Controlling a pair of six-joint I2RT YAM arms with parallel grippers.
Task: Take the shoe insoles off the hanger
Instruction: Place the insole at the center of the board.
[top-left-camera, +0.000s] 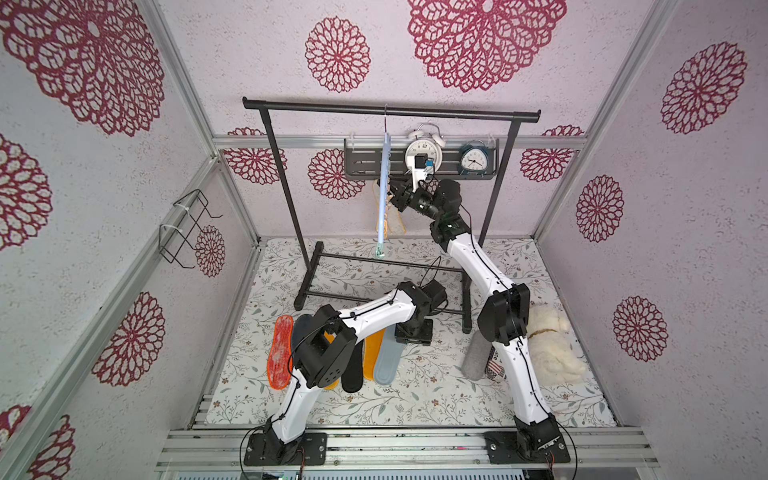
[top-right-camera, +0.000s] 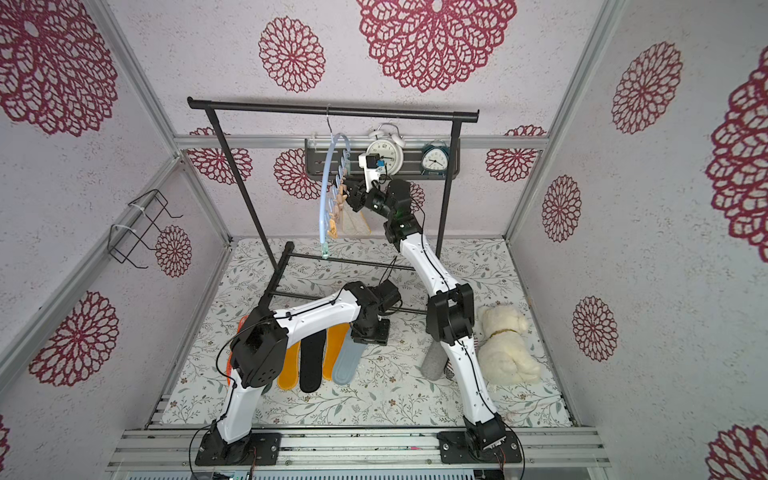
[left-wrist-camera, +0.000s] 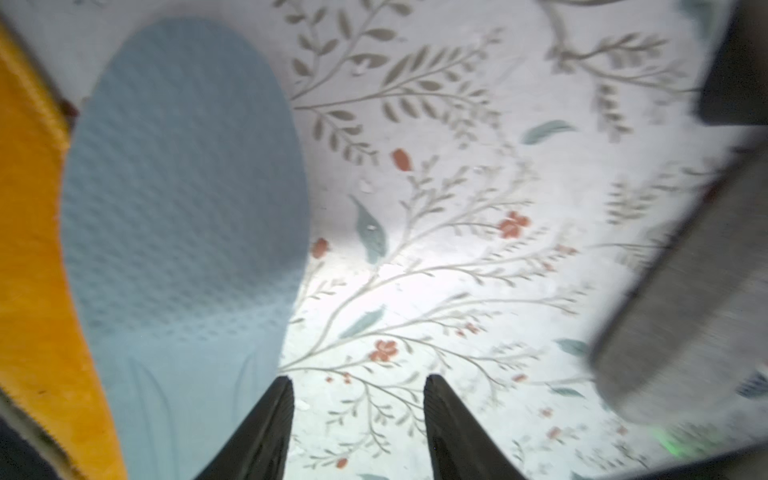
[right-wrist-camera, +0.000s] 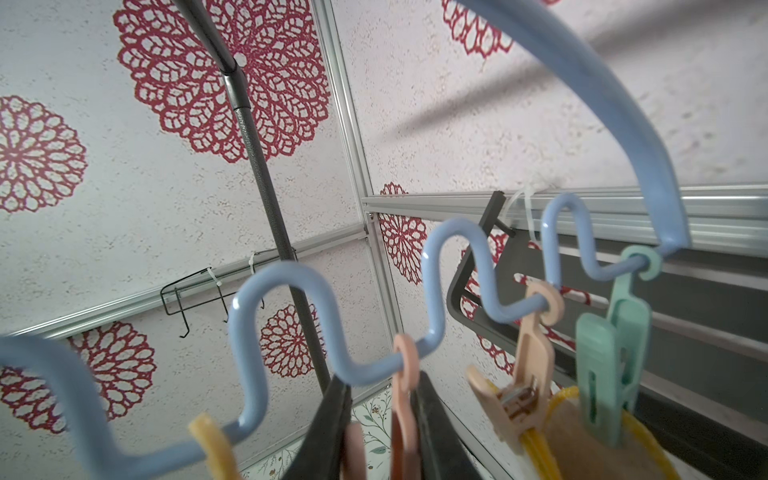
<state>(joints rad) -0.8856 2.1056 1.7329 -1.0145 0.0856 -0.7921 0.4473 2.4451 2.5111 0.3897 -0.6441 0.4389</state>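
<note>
The hanger (top-left-camera: 384, 187) is a pale blue plastic arch with a wavy lower bar. It hangs by a thin metal hook from the top bar of the black garment rack (top-left-camera: 390, 110) and shows edge-on in a top view. Smooth pastel clothespins dangle from the dips of the wave. Below the rack's top bar, a peach clothespin (right-wrist-camera: 532, 332) and a mint clothespin (right-wrist-camera: 611, 345) bite a flat beige insole (right-wrist-camera: 561, 440) with yellow stitched edging. This insole hangs under the hanger. The right tool (right-wrist-camera: 380, 386) is there as well, its dark tapered fingers closed in on a pink clothespin (right-wrist-camera: 405, 374), which keeps them narrowly apart.

In front of the rack's feet, on the floral-printed bench (top-left-camera: 436, 390), more foot-shaped pads lie side by side, partly overlapping. They are a translucent orange-red gel insole (top-left-camera: 280, 357), a matte black insole (top-left-camera: 353, 370), a fuzzy mustard insole (top-left-camera: 372, 353) and a light blue-grey insole (left-wrist-camera: 187, 187) with a dimpled weave. The left tool (left-wrist-camera: 358, 378) hangs low just beside the blue-grey one, with its fingers well parted and nothing between them.
</note>
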